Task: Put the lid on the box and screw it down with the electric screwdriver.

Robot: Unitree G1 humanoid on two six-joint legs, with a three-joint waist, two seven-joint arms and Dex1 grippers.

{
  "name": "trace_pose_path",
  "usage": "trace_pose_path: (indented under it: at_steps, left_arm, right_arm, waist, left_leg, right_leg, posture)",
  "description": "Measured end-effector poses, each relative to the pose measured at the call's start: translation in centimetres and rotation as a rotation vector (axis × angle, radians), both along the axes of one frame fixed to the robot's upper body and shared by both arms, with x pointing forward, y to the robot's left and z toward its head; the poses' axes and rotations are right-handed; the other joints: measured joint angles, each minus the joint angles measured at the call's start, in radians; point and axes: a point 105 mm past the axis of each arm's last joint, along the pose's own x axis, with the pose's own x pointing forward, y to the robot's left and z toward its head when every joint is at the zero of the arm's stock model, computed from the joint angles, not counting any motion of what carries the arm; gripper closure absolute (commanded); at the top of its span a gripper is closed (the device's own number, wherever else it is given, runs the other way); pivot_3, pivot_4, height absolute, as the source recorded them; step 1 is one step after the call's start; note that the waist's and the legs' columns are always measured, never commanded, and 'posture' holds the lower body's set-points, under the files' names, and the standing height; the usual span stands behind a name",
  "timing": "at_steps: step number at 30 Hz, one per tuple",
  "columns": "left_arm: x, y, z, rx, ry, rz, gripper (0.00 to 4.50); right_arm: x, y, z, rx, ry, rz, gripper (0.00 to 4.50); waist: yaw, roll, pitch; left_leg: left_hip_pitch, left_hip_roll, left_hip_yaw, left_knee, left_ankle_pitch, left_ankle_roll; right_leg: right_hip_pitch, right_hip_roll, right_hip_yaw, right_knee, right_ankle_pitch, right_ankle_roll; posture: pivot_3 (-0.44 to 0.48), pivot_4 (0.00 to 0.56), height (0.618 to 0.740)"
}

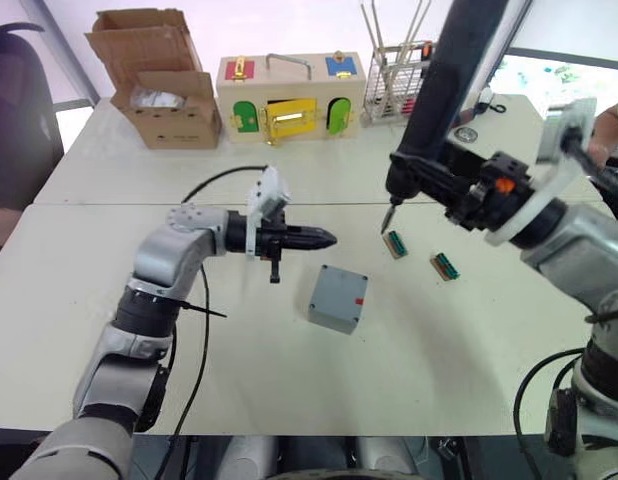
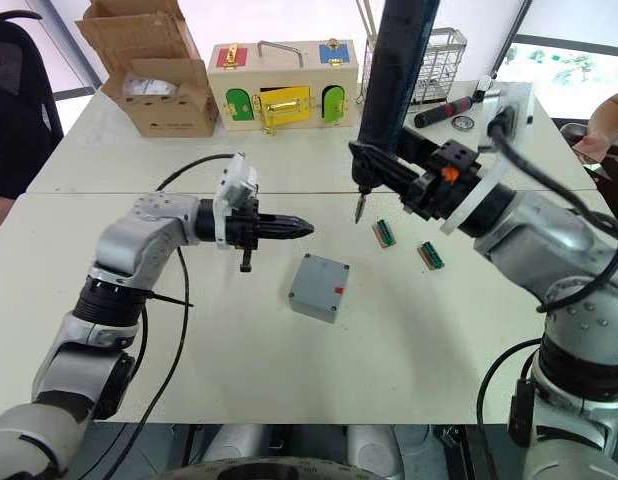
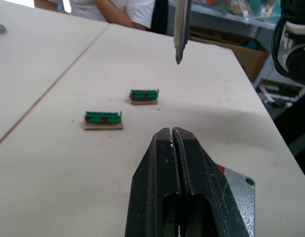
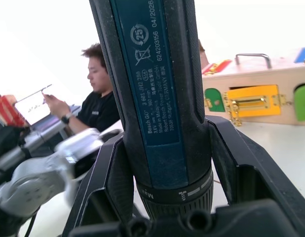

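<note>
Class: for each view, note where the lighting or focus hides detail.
Left eye view: window glare bleaches the far right. Right wrist view: bright white background, screwdriver sharp, person behind soft. Left wrist view: near fingers slightly soft, box corner shaded.

Matt grey plastic box — glossy dark electric screwdriver, thin metal bit.

Bare table surrounds the box; connectors nearby.
</note>
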Motion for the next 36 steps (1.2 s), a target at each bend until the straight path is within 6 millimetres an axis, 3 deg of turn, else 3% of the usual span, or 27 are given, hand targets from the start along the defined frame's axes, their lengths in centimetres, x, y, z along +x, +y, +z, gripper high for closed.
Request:
trace_pose_path:
  at_steps: [5, 8, 11, 14, 18, 25, 36]
  left_arm:
    - [-0.3, -0.4, 0.6, -0.029, -0.053, 0.065, 4.50]
    - [-0.8, 0.3, 0.5, -0.024, -0.079, 0.102, 4.50]
    - [-2.7, 1.6, -0.6, 0.036, -0.045, 0.056, 4.50]
    - [-4.6, 1.8, -1.5, 0.063, -0.021, -0.001, 4.50]
    - [-7.3, 0.5, -3.0, 0.113, -0.016, -0.097, 4.50]
    - [-8.7, -0.1, -3.8, 0.112, -0.005, -0.100, 4.50]
    - [-8.9, -0.4, -3.6, 0.094, -0.022, -0.071, 4.50]
  right_arm:
    - [2.0, -2.6, 1.0, -0.040, 0.113, -0.103, 2.57]
    - [2.7, -6.9, 1.1, -0.107, 0.261, -0.225, 2.57]
    - [2.2, -11.8, -0.9, -0.227, 0.497, -0.371, 2.57]
    - [0.7, -15.5, -5.0, -0.292, 0.801, -0.453, 2.57]
    - [-1.1, -16.2, -9.8, -0.362, 1.071, -0.394, 2.57]
    - [-1.6, -18.2, -14.3, -0.434, 1.235, -0.408, 2.57]
    - [-0.3, -20.4, -15.7, -0.458, 1.244, -0.445, 2.57]
  waist:
    - [0.001, 0.002, 0.003]
    - [0.013, 0.002, 0.005]
    - [0.019, 0.004, 0.006]
    - [0.022, 0.005, 0.006]
    - [0.019, 0.009, 0.009]
    - [0.020, 0.014, 0.011]
    - [0.024, 0.014, 0.011]
  left_leg:
    - [-0.002, -0.001, 0.001, 0.005, 0.000, 0.000]
    - [-0.003, -0.001, 0.001, 0.006, -0.001, 0.001]
    - [-0.003, -0.001, 0.003, 0.005, -0.002, 0.003]
    - [-0.004, -0.001, 0.004, 0.006, -0.002, 0.003]
    - [-0.003, -0.001, 0.005, 0.007, -0.005, 0.009]
    - [-0.003, -0.001, 0.006, 0.008, -0.005, 0.009]
    - [-0.003, -0.001, 0.006, 0.009, -0.003, 0.004]
  right_leg:
    - [0.000, -0.001, 0.000, 0.001, 0.000, 0.000]
    - [0.000, -0.002, 0.000, 0.000, 0.000, 0.000]
    - [0.000, -0.002, 0.000, -0.001, 0.000, 0.000]
    - [0.000, -0.003, 0.000, -0.002, 0.000, 0.000]
    - [0.000, -0.002, 0.002, -0.001, 0.000, 0.000]
    - [-0.001, -0.002, 0.001, 0.000, 0.000, 0.000]
    - [-0.001, -0.002, 0.001, 0.000, 0.000, 0.000]
  posture:
    - [0.000, 0.150, 0.740]
    - [0.000, 0.150, 0.740]
    - [0.000, 0.150, 0.740]
    - [0.000, 0.150, 0.740]
    - [0.000, 0.150, 0.740]
    - [0.000, 0.150, 0.740]
    - [0.000, 0.150, 0.740]
